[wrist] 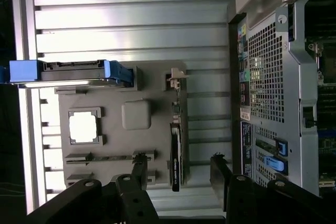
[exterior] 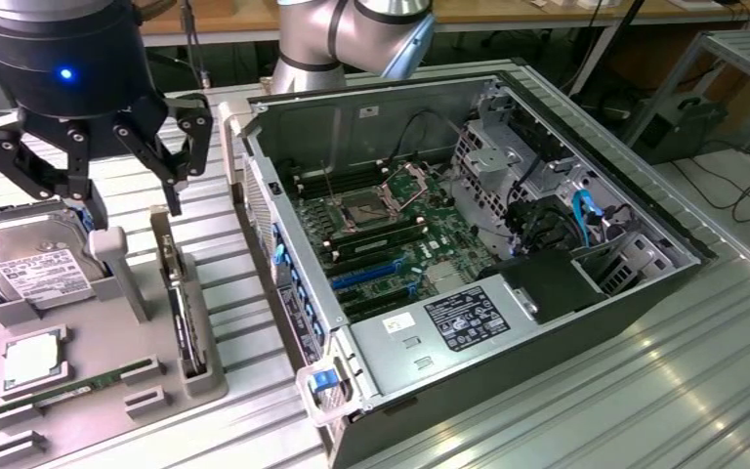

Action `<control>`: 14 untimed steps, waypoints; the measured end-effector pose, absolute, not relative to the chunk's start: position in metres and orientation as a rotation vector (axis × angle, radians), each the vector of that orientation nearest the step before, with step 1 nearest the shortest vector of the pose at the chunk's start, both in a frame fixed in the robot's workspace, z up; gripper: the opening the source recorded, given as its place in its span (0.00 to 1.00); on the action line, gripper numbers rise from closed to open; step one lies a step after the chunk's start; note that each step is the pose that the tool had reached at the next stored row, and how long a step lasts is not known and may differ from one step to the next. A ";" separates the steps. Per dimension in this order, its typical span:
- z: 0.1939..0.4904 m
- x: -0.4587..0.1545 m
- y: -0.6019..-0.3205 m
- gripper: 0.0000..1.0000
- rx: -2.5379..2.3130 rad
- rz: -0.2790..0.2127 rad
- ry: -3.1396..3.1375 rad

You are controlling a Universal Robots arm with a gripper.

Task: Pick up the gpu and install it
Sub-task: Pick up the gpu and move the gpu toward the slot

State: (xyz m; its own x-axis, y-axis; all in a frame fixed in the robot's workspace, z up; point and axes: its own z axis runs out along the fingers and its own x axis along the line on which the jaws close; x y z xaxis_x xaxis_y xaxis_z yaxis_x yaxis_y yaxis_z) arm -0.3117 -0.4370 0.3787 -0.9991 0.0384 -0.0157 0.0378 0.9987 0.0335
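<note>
**Asker:** What sits at the exterior view's left?

**Arm:** A grey tray (exterior: 153,391) on the ribbed metal table (exterior: 687,391); a hard drive (exterior: 30,266) stands in the tray's far corner; nearer the camera a square processor (exterior: 34,358) lies flat, and a green memory stick (exterior: 82,386) lies in its groove beside it.

**Asker:** And you?

**Arm:** My gripper (exterior: 125,200) hangs above that tray; my jaws are spread wide and hold nothing; my wrist view looks down past both fingers (wrist: 139,174) with daylight between them.

**Asker:** Where is the gpu?

**Arm:** The gpu (exterior: 187,318) stands on its long edge in a slot along the tray's side nearest the computer case (exterior: 636,293); its pale bracket (wrist: 176,77) is at the end away from my fingertips; in my wrist view the black card lines up between my two fingers, though I touch it nowhere; it is not yet lifted.

**Asker:** Further right?

**Arm:** The case lies on its side just beside the tray, open on top; the green motherboard (exterior: 389,239) shows inside; the gpu is outside it.
</note>
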 end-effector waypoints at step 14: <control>0.371 -0.313 -0.443 0.60 0.029 0.038 3.104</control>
State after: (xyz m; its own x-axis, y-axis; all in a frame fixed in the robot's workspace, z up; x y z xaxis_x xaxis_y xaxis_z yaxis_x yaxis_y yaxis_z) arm -0.3135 -0.4425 0.3705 -0.9991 0.0193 -0.0370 0.0184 0.9995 0.0249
